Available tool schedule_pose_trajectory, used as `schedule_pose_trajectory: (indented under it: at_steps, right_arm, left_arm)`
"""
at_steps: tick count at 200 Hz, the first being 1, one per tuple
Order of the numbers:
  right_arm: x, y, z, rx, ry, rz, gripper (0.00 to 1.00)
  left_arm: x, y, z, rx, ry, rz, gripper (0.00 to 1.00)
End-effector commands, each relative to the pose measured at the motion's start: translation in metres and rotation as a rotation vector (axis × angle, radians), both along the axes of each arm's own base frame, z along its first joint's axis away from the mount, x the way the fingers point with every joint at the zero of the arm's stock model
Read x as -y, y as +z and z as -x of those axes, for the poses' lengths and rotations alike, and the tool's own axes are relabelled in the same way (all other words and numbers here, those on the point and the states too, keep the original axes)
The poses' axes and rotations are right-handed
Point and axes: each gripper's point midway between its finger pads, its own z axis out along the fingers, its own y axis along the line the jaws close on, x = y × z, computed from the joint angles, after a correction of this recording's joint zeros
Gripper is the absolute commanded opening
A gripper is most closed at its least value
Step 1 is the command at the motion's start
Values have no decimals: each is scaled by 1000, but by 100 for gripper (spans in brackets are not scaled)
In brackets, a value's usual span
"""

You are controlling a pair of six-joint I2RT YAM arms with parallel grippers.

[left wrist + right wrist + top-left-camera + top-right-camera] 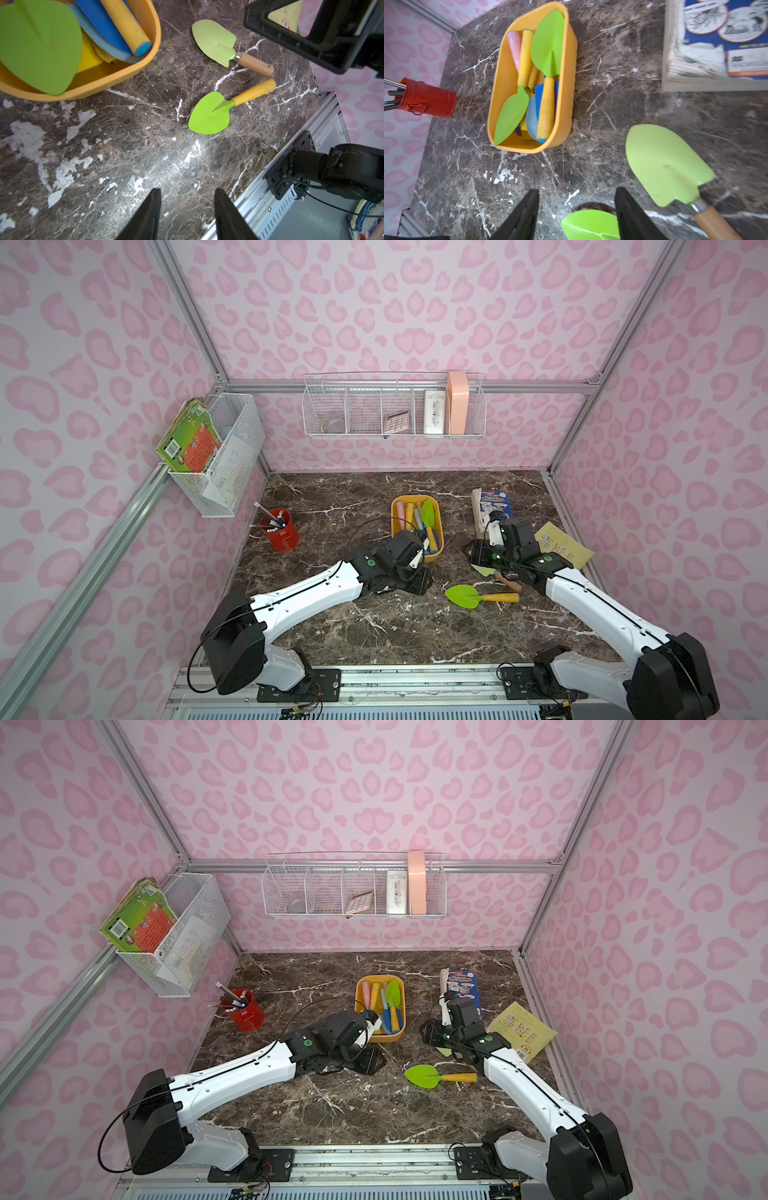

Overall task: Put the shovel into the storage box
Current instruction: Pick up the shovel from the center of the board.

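The storage box (394, 526) (357, 1006) is a yellow-orange tub in the middle of the marble table, holding several toy shovels. A bright green shovel (478, 596) (436, 1075) (209, 114) with a yellow handle lies flat on the table in front of the box. A pale green shovel (216, 41) (664, 164) with a wooden handle lies just behind it. My left gripper (188, 190) is open over bare marble beside the box's near end. My right gripper (577, 190) is open, and the bright shovel's blade tip (589, 224) shows below, between its fingers.
A red pen cup (282, 535) stands at the left. A stack of booklets (492, 506) and a yellow sheet (561, 547) lie at the right. White wire baskets hang on the back wall (395, 410) and the left wall (224, 452).
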Motion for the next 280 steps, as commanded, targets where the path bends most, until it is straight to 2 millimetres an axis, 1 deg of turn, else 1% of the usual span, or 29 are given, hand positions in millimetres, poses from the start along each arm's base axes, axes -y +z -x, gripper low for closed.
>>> schedule_pose_trajectory:
  at_steps: [1,31,48,76,99,112,136,166,195,219,239,280]
  right_arm:
    - [19,-10,11,-37,-60,36,62]
    - [48,-23,27,-82,-140,72,64]
    - [57,-29,36,-105,-178,78,66]
    - [64,-38,49,-142,-223,69,67]
    - [71,-55,64,-218,-267,71,66]
    - [70,-59,72,-252,-276,48,66]
    - [68,-61,83,-273,-291,-3,67]
    - [73,-76,94,-305,-323,-6,67]
    - [75,-94,97,-359,-365,-5,66]
    - [78,-96,93,-376,-416,-3,65]
    - [80,-96,90,-393,-455,-13,64]
    - [84,-104,87,-457,-532,5,62]
  left_arm:
    - [7,0,0,12,-40,3,47]
    - [14,-3,4,7,-66,-2,47]
    - [14,-6,4,4,-66,-10,47]
    - [15,-10,3,-2,-58,-13,47]
    - [15,-11,2,-2,-47,-17,46]
    - [13,-12,2,-3,-39,-22,46]
    - [10,-15,3,-6,-28,-25,46]
    - [11,-19,2,-10,-24,-26,46]
    - [18,-18,3,-16,-42,-15,46]
    - [18,-15,3,-7,-46,-16,46]
    - [16,-18,3,-7,-41,-24,46]
    - [14,-24,5,-16,-31,-29,46]
